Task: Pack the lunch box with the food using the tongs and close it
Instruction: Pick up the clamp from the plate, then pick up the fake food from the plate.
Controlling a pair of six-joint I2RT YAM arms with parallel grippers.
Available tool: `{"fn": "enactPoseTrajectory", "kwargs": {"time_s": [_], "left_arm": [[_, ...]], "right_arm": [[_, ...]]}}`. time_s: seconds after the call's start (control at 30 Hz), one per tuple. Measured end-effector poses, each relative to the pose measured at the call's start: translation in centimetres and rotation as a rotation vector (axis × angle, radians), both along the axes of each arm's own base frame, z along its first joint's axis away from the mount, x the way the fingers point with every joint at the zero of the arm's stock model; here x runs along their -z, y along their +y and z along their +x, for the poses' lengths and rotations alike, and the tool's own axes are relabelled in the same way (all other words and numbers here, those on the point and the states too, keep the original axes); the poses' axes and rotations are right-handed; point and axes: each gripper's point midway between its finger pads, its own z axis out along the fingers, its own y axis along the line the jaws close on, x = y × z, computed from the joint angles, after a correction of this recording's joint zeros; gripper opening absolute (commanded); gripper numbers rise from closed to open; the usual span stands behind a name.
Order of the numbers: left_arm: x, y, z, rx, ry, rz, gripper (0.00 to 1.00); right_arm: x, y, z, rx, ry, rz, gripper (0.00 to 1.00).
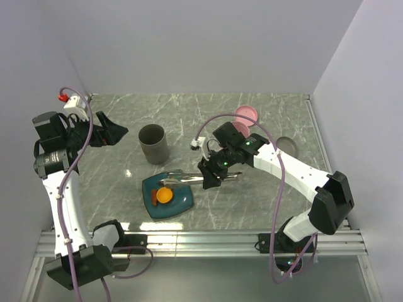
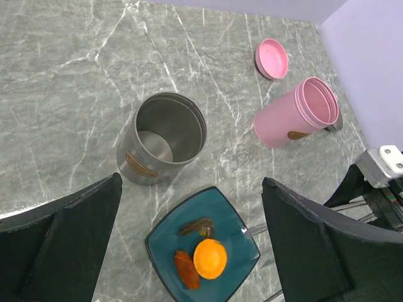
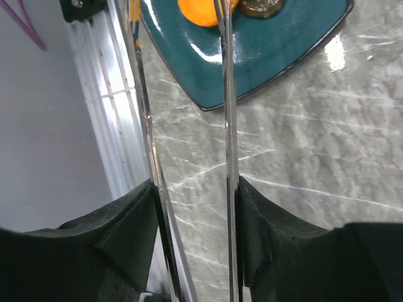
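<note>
The tongs (image 3: 227, 94) sit clamped in my right gripper (image 3: 192, 189), one slim silver arm pressed against each finger, and reach out ahead of my fingertips over the teal square plate (image 3: 277, 44). The round orange piece (image 3: 204, 11) lies on that plate mostly between the two arms, a brown piece (image 3: 261, 6) just beside it on the far side; whether the tong tips touch either I cannot tell. My left gripper (image 2: 192, 181) hangs released, jaws spread wide and holding nothing, well above the marble table (image 2: 63, 82). Just below and ahead of its fingers stands the grey metal canister (image 2: 164, 138), upright and uncovered. Farther off to its right a pink canister (image 2: 296, 113) stands upright, a pink lid (image 2: 272, 58) beyond it.
</note>
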Motion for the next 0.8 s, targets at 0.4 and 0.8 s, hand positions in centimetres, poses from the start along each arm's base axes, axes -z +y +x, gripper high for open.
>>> {"fn": "enactPoseTrajectory", "kwargs": {"time_s": [0.4, 0.8], "left_arm": [[0.8, -0.1, -0.1, -0.004, 0.014, -0.013, 0.99], [0.3, 0.1, 0.0, -0.023, -0.013, -0.013, 0.99]], "right_arm": [[0.5, 0.5, -1.3, 0.082, 0.161, -0.001, 0.50], [3.8, 0.5, -2.3, 0.154, 0.311, -0.065, 0.50]]}}
